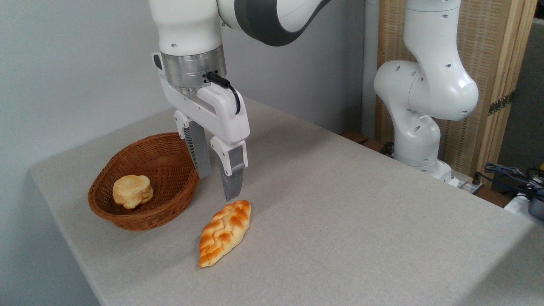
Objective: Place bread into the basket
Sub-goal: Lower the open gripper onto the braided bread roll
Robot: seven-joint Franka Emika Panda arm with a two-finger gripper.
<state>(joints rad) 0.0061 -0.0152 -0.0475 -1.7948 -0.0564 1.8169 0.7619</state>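
A white robot arm reaches down over a table covered in pale grey cloth, its two-finger gripper [217, 187] pointing straight down with its grey ribbed fingers [232, 180] spread apart and nothing between them. The bread [225, 232], a long, pointed, golden-orange loaf with a glossy braided crust, lies flat on the table [361, 221] toward the front edge, slanting from its near left tip up to its far right tip. The gripper hangs well above the loaf's middle, clear of it. To the left, close to the table's left edge, sits the basket [143, 182], an oval, shallow, reddish-brown wicker one with a thick rim; a small round pale-yellow bun [132, 191] already rests inside it toward the near left. The loaf and basket are near each other but not touching. The step in hand looks like the approach to a grasp. To do it well, the gripper would likely need to stay over the loaf's thick middle rather than its tapered tip, keep its turn so the fingers close across the narrow width, and descend low enough to catch the sides without pressing into the cloth. The glossy crust may be slippery, so a firm, centred hold seems wise. When carried over, the loaf would best be released into the free right side of the basket, away from the bun.
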